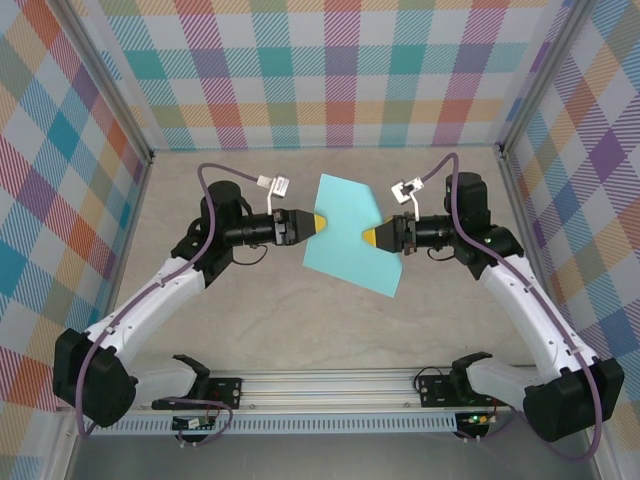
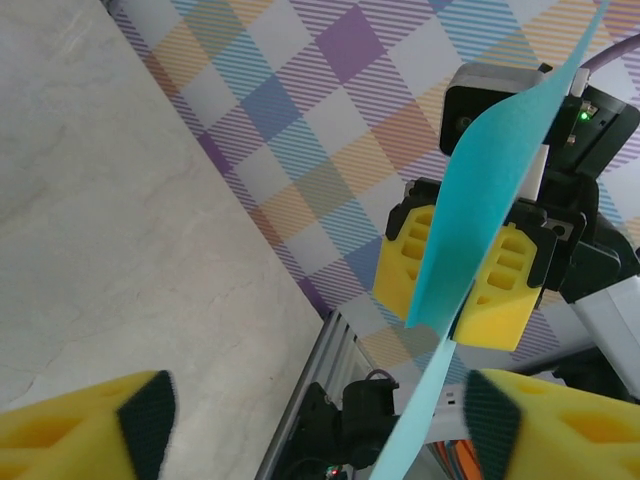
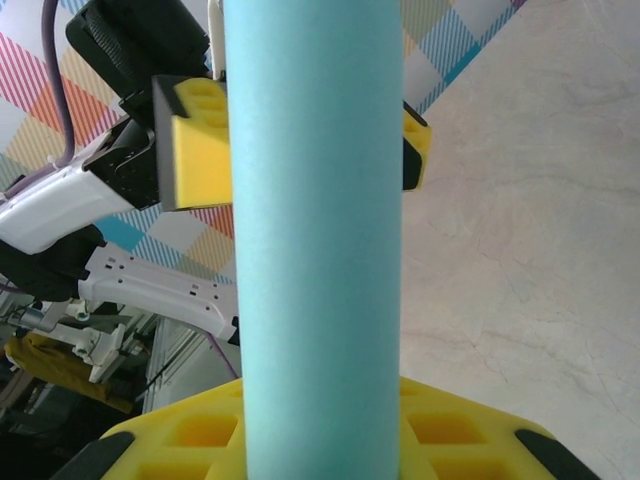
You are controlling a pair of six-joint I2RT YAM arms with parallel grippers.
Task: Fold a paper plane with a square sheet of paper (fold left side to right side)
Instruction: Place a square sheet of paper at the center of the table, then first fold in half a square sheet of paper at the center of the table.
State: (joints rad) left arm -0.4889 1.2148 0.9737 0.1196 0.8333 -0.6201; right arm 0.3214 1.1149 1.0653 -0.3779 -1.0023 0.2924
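The square sheet of paper [image 1: 348, 232] is teal and hangs in the air above the table between both arms, tilted. My right gripper [image 1: 370, 236] is shut on its right side. In the left wrist view the right gripper's yellow pads [image 2: 500, 290] pinch the sheet [image 2: 490, 190]. My left gripper [image 1: 314, 221] sits at the sheet's left edge and is open. Its fingers [image 2: 140, 420] stand far apart, and the paper's edge passes between them, nearer the right one, without touching. In the right wrist view the paper [image 3: 315, 230] rises from my right gripper [image 3: 320, 430] as a wide curved band.
The pale marbled tabletop [image 1: 300, 320] lies below the paper. Checked walls [image 1: 320, 70] close off the back and both sides. A metal rail [image 1: 330, 385] with both arm bases runs along the near edge.
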